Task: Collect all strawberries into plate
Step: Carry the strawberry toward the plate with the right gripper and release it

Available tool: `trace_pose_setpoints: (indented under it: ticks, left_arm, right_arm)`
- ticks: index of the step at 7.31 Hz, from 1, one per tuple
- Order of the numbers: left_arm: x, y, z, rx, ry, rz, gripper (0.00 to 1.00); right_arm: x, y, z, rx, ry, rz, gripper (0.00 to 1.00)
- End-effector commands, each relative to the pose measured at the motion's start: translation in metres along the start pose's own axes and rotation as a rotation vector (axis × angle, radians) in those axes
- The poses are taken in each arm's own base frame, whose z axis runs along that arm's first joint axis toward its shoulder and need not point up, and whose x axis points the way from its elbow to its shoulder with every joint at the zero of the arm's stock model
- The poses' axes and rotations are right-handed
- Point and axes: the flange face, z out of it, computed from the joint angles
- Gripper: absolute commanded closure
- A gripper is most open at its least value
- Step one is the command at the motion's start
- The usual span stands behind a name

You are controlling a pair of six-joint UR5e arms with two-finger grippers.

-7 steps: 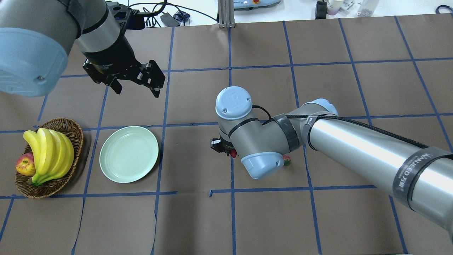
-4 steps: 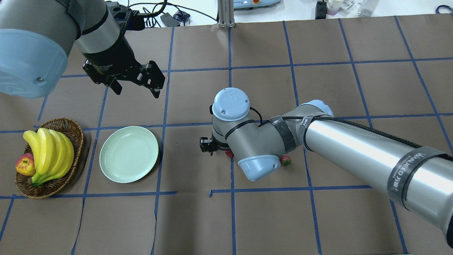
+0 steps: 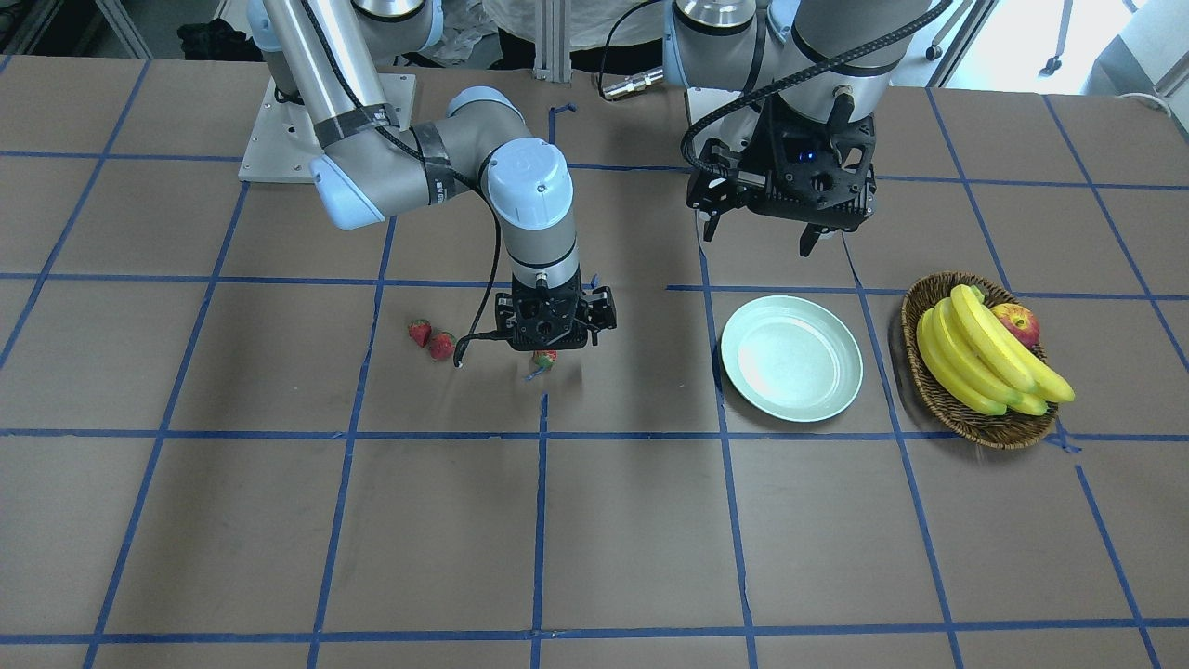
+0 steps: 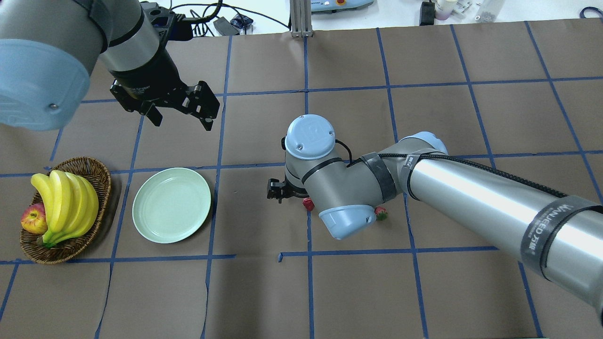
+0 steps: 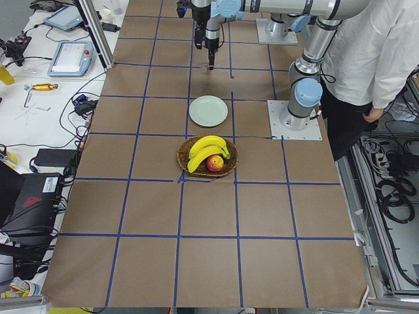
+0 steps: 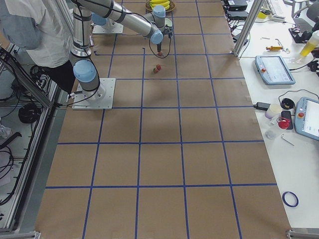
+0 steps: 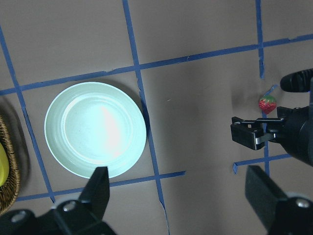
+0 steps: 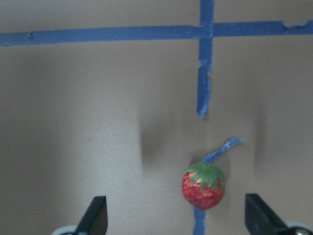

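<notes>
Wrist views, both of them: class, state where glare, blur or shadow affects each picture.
Left wrist view: a white glare patch washes out the middle of the plate. Right wrist view: soft focus overall, so the strawberry looks fuzzy, and faint vertical shadow bands flank it.

One camera looks forward and down over the table [image 4: 358,292]. Another faces it from the opposite side, so left and right are mirrored. Two high, distant cameras look along the table from either end. The left wrist camera looks straight down on the plate [image 7: 95,129], also seen in the overhead, front and left-end views. The right wrist camera sits close above one strawberry [image 8: 204,186].
</notes>
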Motion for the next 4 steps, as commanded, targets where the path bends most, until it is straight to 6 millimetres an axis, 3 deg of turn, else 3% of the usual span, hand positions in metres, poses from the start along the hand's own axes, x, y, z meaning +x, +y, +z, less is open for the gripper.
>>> trace_pose_setpoints:
  ticks: [1, 2, 3, 4]
  left_arm:
    - [0.0, -0.001, -0.001, 0.002, 0.0, 0.0, 0.0]
    - [0.0, -0.001, -0.001, 0.001, -0.001, 0.0, 0.0]
    - [0.0, 0.0, 0.001, -0.001, 0.0, 0.0, 0.0]
    - [0.0, 0.0, 0.002, -0.003, -0.001, -0.002, 0.0]
  right_arm:
    - [0.03, -0.009, 0.002, 0.021, 0.086, 0.015, 0.0]
    - [0.067, -0.007, 0.018, -0.005, 0.155, -0.006, 0.0]
    - [0.102, -0.005, 0.01, -0.021, 0.15, -0.05, 0.0]
    - [0.122, -0.007, 0.0, -0.023, 0.119, -0.048, 0.0]
